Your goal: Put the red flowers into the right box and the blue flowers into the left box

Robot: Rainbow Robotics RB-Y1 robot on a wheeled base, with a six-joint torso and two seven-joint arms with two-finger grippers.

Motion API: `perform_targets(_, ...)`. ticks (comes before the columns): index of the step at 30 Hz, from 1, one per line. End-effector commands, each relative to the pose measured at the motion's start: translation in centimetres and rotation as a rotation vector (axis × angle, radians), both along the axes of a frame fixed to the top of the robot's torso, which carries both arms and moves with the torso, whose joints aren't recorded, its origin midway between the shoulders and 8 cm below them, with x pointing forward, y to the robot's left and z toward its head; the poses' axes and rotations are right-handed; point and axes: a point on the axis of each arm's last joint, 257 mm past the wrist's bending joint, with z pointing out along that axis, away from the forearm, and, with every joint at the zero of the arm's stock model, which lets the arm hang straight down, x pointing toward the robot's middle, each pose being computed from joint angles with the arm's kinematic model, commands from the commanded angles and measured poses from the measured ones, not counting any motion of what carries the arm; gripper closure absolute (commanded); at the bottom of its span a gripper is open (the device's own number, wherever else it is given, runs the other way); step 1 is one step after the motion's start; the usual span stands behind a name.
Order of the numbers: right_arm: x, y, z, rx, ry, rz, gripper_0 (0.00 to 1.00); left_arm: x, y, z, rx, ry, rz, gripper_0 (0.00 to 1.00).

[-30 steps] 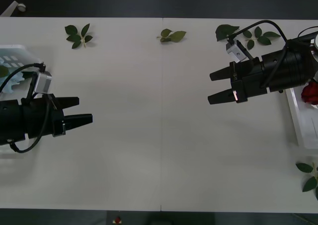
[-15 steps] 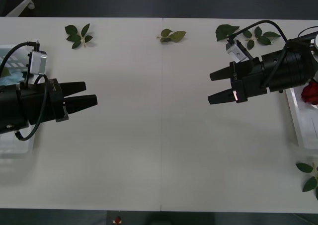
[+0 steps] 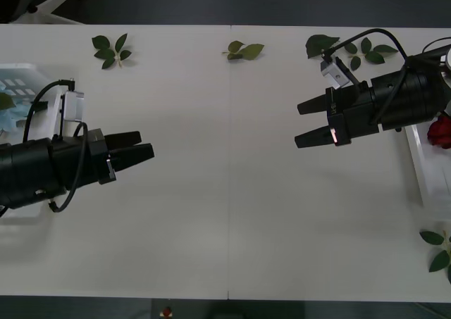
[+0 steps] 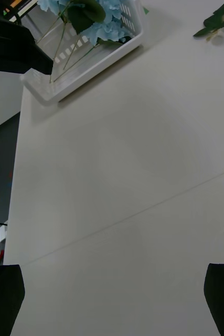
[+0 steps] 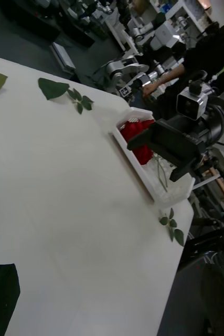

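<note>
Red flowers (image 3: 440, 130) lie in the right box (image 3: 417, 160) at the table's right edge; the left wrist view also shows the red flowers (image 5: 135, 137) in that box (image 5: 138, 174). Blue flowers (image 4: 104, 26) with green leaves rest in the ribbed left box (image 4: 85, 73), which sits at the table's left edge (image 3: 21, 72). My right gripper (image 3: 299, 126) hovers open and empty, left of the right box, and its black fingers (image 4: 222, 294) sit at the picture's corners. My left gripper (image 3: 144, 145) is open and empty, just right of the left box.
Loose green leaf sprigs lie along the far edge (image 3: 111, 50), (image 3: 243, 50), (image 3: 352, 50), and one sprig sits near the front right corner (image 3: 440, 248). The wide white tabletop (image 3: 225, 192) stretches between the two grippers.
My left gripper has moved right, away from the left box toward the table's middle. The right arm has not moved.
</note>
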Motion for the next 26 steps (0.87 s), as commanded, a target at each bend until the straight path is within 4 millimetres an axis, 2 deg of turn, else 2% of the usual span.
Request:
perform_targets(1, 0.6, -1.0, 1.6, -0.013, -0.043, -0.003, 0.0, -0.5, 0.0, 0.6, 0.098, -0.093, -0.054, 0.0)
perform_targets(8, 0.6, -1.0, 1.6, -0.013, -0.043, -0.003, 0.0, 0.3, -0.9, 3.5, 0.142, -0.142, -0.11, 0.0)
perform_targets(26, 0.6, -1.0, 1.6, -0.013, -0.043, -0.003, 0.0, 0.3, -0.9, 3.5, 0.142, -0.142, -0.11, 0.0)
